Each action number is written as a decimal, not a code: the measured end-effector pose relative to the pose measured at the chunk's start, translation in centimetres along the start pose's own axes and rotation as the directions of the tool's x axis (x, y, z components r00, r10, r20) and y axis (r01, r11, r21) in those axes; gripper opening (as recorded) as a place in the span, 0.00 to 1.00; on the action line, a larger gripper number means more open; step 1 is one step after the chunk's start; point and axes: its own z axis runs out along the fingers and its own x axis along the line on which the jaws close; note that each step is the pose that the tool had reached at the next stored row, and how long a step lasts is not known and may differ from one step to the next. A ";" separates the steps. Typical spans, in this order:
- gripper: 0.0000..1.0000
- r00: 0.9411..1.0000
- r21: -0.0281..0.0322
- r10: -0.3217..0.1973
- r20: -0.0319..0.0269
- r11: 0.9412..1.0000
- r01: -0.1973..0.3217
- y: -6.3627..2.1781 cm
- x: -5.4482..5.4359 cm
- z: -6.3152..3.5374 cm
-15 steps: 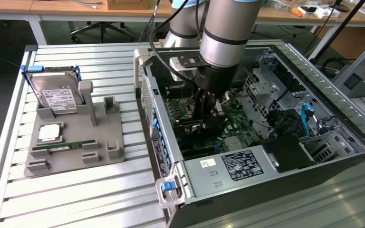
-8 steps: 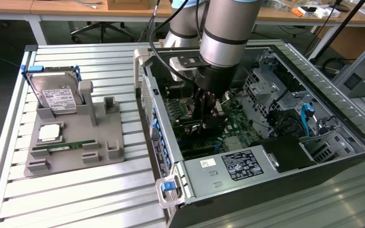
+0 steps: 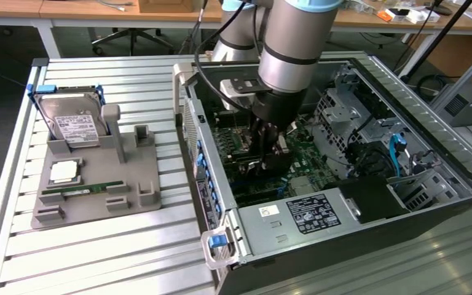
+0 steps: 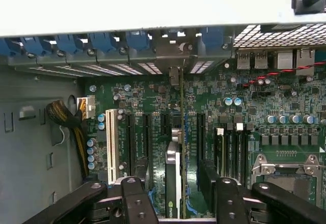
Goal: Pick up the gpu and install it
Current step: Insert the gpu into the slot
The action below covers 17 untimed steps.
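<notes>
My claw [image 4: 175,203] is down inside the open case [image 3: 400,104], right over the motherboard [image 4: 153,107]. The gpu [image 4: 179,147] stands on edge between my fingers [image 4: 135,198], its bracket end reaching toward the rear wall of the case, beneath the row of blue slot clips [image 4: 102,42]. My jaws stand wide, one finger on each side of the card with a gap showing, so I judge I have no hold on it. The card looks upright in its slot, so I judge the seating step is done or very nearly so. I cannot tell whether the card is fully home. The next move is to go a little lower and close my fingers at the card. On the worktop [image 3: 96,258] at the exterior view's left, the holder [image 3: 96,184] keeps the hard drive [image 3: 72,126] and memory stick [image 3: 84,189].
</notes>
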 end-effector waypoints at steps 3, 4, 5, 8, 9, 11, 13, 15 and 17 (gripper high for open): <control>0.52 1.000 -0.003 0.000 -0.002 1.000 0.000 -0.72 -0.1 0.54; 0.52 1.000 -0.003 0.000 -0.003 1.000 0.000 -0.72 -0.1 0.64; 0.52 1.000 -0.003 0.000 -0.003 1.000 0.000 -0.73 -0.1 0.74; 0.52 1.000 -0.004 0.000 -0.003 1.000 0.000 -0.73 -0.1 0.92; 0.52 1.000 -0.004 0.000 -0.003 1.000 0.000 -0.73 -0.1 0.92; 0.52 1.000 -0.003 0.000 -0.003 1.000 0.000 -0.73 -0.1 0.92; 0.38 1.000 -0.003 0.000 -0.003 1.000 0.000 -0.73 -0.1 0.92; 0.27 1.000 -0.003 0.000 -0.003 1.000 0.000 -0.73 -0.1 0.92; 0.27 1.000 -0.003 0.000 -0.003 1.000 0.000 -0.73 -0.1 0.92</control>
